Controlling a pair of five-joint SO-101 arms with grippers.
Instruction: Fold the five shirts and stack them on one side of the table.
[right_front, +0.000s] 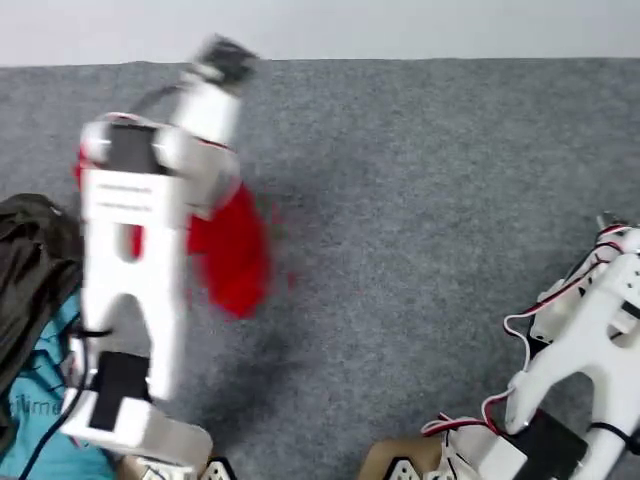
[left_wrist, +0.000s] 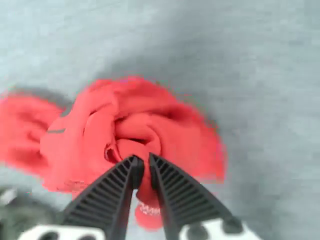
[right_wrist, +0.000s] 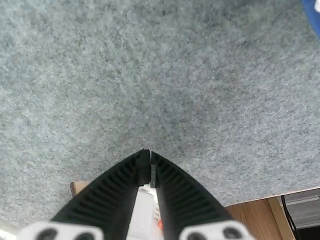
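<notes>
High view, left arm (right_front: 135, 260) extended, left gripper (left_wrist: 142, 161) clamping red shirt (right_front: 235, 255)

From above, my left arm (right_front: 135, 250) is a blur and covers part of the red shirt (right_front: 238, 262). The dark shirt (right_front: 35, 260) and the teal shirt (right_front: 45, 410) are cut off by the frame's edge.
</notes>
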